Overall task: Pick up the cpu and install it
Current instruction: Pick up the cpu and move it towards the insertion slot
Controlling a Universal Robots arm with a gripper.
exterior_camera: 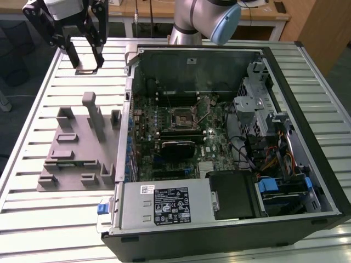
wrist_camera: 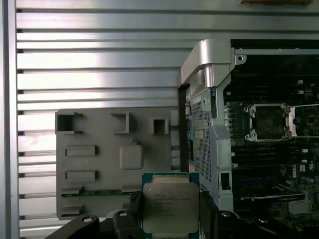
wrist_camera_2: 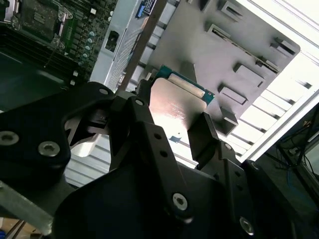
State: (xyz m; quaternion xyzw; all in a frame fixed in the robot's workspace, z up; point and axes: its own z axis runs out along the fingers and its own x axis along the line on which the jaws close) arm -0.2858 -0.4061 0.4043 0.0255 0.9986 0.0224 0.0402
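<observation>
The cpu (wrist_camera: 170,201), a flat square chip with a silvery metal top and a thin green-edged rim, sits between the black fingers of my gripper (wrist_camera: 170,211), which is shut on its two sides. In the second wrist view the cpu (wrist_camera_2: 180,102) shows the same way, clamped in the gripper (wrist_camera_2: 174,113). In the exterior view the gripper (exterior_camera: 86,64) hangs over the slatted table at the far left corner, with the cpu (exterior_camera: 88,70) at its fingertips, well apart from the open socket (exterior_camera: 181,118) on the motherboard. That socket (wrist_camera: 270,121) lies inside the case.
A grey holder plate (exterior_camera: 71,159) with raised slots lies on the slatted table (exterior_camera: 44,219) beside the open computer case (exterior_camera: 230,213). The case's metal side wall (exterior_camera: 127,109) stands between the plate and the motherboard. Cables and drive bays fill the exterior view's right side.
</observation>
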